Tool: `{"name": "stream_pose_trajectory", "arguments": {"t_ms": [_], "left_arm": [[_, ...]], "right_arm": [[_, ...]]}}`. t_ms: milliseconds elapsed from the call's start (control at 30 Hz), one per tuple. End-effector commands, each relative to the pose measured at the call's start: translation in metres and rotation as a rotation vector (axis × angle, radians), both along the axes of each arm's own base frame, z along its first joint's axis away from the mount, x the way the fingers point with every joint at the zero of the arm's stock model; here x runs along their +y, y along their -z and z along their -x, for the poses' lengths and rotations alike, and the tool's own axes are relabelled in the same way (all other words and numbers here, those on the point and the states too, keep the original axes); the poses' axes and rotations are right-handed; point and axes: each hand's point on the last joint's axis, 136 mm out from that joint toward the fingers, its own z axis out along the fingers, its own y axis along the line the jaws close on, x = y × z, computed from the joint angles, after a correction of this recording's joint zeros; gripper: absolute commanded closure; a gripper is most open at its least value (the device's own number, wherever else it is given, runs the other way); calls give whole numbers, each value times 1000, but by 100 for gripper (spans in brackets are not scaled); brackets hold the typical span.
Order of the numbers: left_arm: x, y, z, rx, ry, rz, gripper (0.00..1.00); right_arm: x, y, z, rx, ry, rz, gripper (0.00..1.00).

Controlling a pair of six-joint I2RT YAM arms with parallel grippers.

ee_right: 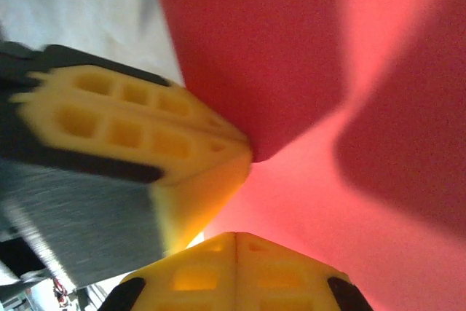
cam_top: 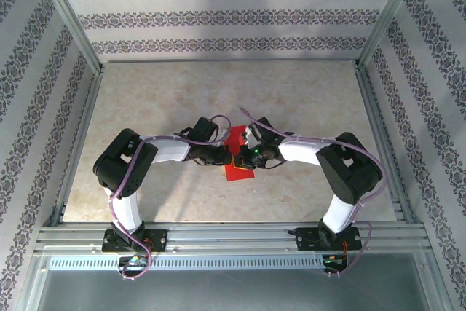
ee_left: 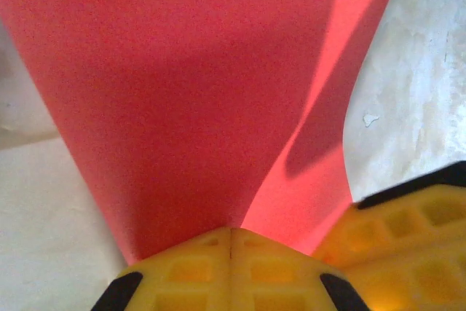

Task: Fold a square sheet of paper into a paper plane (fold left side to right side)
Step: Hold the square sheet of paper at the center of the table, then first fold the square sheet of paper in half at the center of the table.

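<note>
square sheet of paper (cam_top: 237, 152) pinched by both grippers at mid-table

the red sheet sits at the middle of the table (cam_top: 182, 194), between the two wrists, and is partly lifted rather than lying flat. in the wrist views it rises away from the fingertips as a curved, shadowed surface with a soft bend through it. the left gripper (ee_left: 231, 242) has its yellow fingers pressed together with the paper caught in the seam. the right gripper (ee_right: 235, 242) is likewise closed, with the sheet coming out at its tips. the two pairs of fingers stand just beside each other, nearly touching, on the same stretch of paper. that close double pinch looks meant to stop the thin sheet slipping while one side is carried over to the other. no sharp crease shows, so the left-to-right fold reads as under way, not pressed. the next move probably calls for slow, matched travel, since a tug apart could tear or crumple the paper.
</note>
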Motion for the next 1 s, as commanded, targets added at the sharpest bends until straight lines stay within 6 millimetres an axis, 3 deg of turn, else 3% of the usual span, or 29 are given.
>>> {"name": "stream_pose_trajectory", "arguments": {"t_ms": [0,167,300,500,767,967], "left_arm": [[6,8,9,30,-16,-38,100],[-8,-19,-3,14,-36,75,100],[-7,-36,-20,-16,-63,133,100],[0,-28,-32,-27,-64,124,100],[-4,-18,-33,-21,-48,133,100],[4,-3,-33,-24,-59,75,100]], "right_arm": [[-2,14,0,10,11,29,100],[-14,30,9,34,11,94,100],[-24,41,17,53,1,145,100],[-30,51,20,69,-5,186,100],[-34,55,21,74,-15,217,100],[-39,58,23,82,-19,245,100]]}}
